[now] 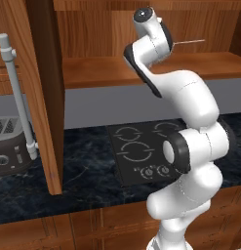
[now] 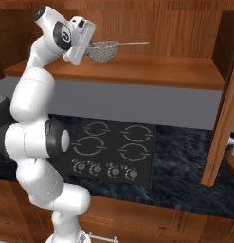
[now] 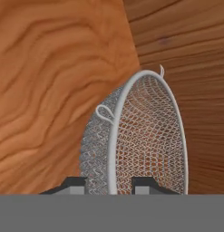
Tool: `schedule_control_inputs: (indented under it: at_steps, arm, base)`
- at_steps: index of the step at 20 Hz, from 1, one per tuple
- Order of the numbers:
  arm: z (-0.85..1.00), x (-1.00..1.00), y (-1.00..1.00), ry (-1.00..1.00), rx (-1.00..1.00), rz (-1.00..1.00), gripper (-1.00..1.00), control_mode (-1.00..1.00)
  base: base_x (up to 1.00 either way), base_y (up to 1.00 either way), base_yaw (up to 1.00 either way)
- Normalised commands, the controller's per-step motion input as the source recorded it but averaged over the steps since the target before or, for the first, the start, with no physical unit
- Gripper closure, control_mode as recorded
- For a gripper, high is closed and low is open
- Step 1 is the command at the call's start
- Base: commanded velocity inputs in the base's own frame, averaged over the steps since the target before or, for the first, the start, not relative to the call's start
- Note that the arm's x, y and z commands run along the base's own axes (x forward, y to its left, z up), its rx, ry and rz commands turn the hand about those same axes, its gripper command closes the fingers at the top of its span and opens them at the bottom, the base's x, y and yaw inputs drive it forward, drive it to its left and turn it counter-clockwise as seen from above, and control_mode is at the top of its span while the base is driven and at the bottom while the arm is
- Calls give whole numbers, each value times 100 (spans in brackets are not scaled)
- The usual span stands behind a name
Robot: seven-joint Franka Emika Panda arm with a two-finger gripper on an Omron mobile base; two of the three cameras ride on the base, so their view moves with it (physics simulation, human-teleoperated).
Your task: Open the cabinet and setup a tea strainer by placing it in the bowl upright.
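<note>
Nearest, on the dark marbled counter (image 2: 180, 152), the black cooktop (image 2: 111, 152) is showing 4 ring burners and 4 knobs along its near edge; nothing is sitting on it. At the far left of the counter 1 toaster (image 1: 7, 146) is standing. At the right edge of the right base view, 1 reddish-brown rounded rim (image 2: 231, 163) is peeking in on the counter; it may be the bowl, though I cannot tell.

Above, the cabinet (image 2: 137, 71) is standing open, its 2 doors swung out to either side, 1 grey bar handle (image 1: 17, 97) visible on the left door, so the shelf is exposed for reaching in.

Farther in, the gripper (image 3: 109, 183) is reaching over the shelf's left part, its 2 fingertips (image 3: 72, 185) clamped on the rim of the 1 tea strainer (image 2: 103, 50), 1 tip inside the mesh and 1 outside. The strainer is hanging just above the shelf board, rim up, its thin wire handle pointing right. Judging by this, gripping the rim is keeping the basket upright for the carry down to the bowl.
</note>
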Motion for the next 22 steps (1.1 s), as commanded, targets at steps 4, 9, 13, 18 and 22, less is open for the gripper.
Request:
schedule_control_inputs:
  at_steps: [4,9,13,18,22]
  arm:
    - [0,-100,8,-9,0,-8,100,-100]
    - [0,-100,6,-7,0,-10,100,-100]
    - [0,-100,7,-2,0,-14,100,-100]
    - [2,-100,3,0,4,-26,100,-100]
    - [0,-96,12,0,8,-36,100,-100]
  base:
    - [0,0,0]
    - [0,0,0]
    - [0,0,0]
    - [0,0,0]
    - [0,0,0]
